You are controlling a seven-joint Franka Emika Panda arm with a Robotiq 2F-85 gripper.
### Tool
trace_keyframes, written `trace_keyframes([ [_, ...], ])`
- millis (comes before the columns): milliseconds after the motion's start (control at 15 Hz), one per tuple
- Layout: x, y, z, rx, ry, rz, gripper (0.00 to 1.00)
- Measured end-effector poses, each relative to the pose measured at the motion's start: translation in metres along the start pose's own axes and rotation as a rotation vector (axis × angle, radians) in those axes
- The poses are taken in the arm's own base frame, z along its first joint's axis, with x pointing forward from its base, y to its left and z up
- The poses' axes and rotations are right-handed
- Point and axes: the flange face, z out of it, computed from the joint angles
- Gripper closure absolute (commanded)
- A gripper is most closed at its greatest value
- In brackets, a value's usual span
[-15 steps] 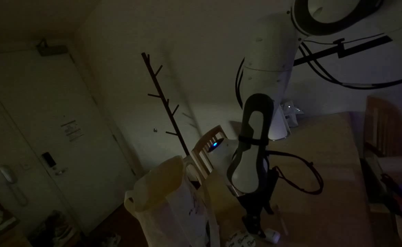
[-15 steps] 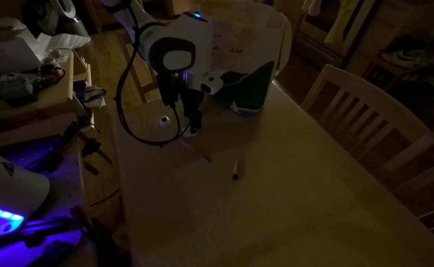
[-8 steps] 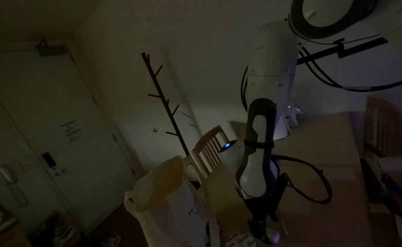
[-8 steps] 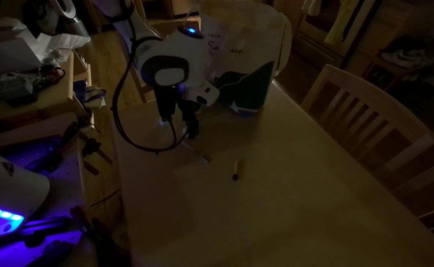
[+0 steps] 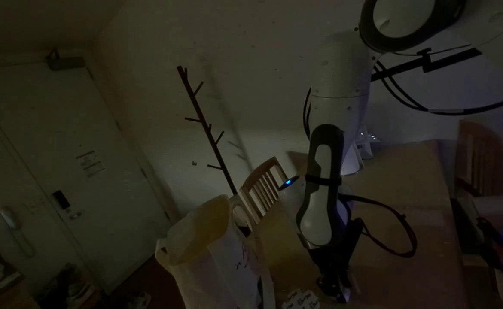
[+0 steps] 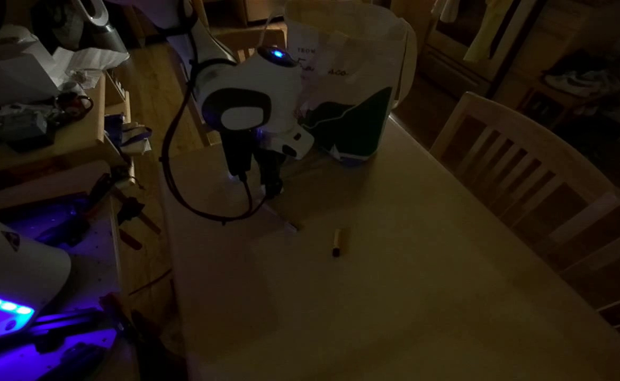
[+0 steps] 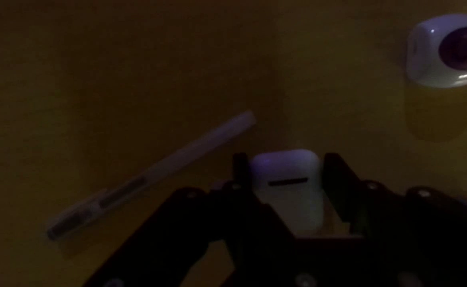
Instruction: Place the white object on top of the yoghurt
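Wooden counter (image 6: pixel 421 275) in dim light, pincer (image 7: pixel 286 171) partly spread, pinching white object (image 7: pixel 291 199), contact on its two opposite sides, pen (image 7: pixel 153 174) lying aslant on counter nearby

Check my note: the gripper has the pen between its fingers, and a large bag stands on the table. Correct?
One error: the wrist view shows the gripper with the white object between its fingers; the pen lies apart. The large bag does stand on the table.

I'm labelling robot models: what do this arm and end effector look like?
The arm is white with black oval trim, a blue light and a looping black cable. The end effector is black, with paler round spots, perhaps screws.
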Motion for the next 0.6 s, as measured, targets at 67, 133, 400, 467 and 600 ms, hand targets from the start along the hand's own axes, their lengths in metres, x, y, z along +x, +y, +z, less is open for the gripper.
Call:
trace_keyframes([
  [67, 0.0002, 0.0001, -0.0006, 0.002, 0.001, -0.003, 0.77],
  [133, 0.0002, 0.0002, -0.0004, 0.003, 0.0, -0.005, 0.77],
  [400, 0.0002, 0.0004, -0.0004, 0.004, -0.003, -0.02, 0.77],
  [467, 0.0002, 0.0006, -0.0004, 0.002, -0.005, -0.022, 0.77],
  [600, 0.0011, 0.0032, -0.0022, -0.016, -0.013, -0.035, 0.77],
])
